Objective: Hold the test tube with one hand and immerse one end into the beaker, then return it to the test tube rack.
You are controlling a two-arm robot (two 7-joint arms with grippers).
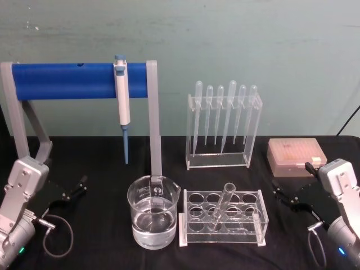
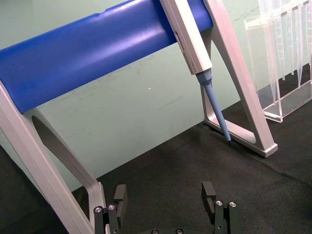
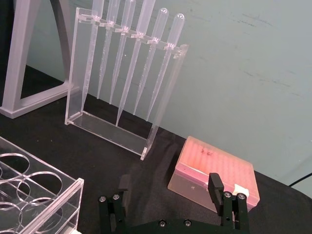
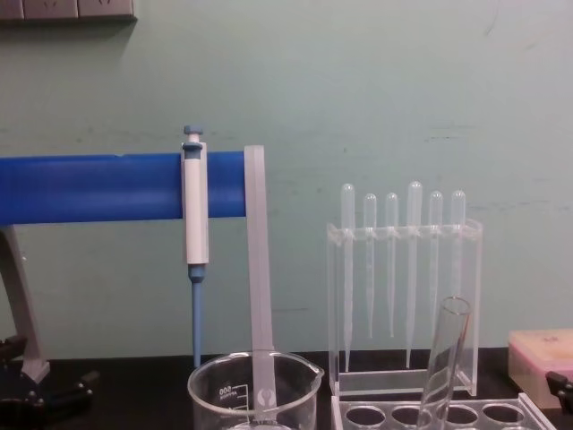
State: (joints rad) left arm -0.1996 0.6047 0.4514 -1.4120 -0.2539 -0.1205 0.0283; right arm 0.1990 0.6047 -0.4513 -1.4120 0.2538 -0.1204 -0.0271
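The test tube (image 1: 221,207) leans in the test tube rack (image 1: 257,224) just right of the beaker (image 1: 136,209); likely light, slick and brittle, it is best pinched gently below its rim; left gripper (image 2: 164,195) and right gripper (image 3: 168,184) gape empty at the near edge.

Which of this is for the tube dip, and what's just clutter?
Job: test tube, beaker, test tube rack; left gripper and right gripper, both open, parked at either side.
Clutter: pipettor, blue stand, pipette rack, pink tip box.
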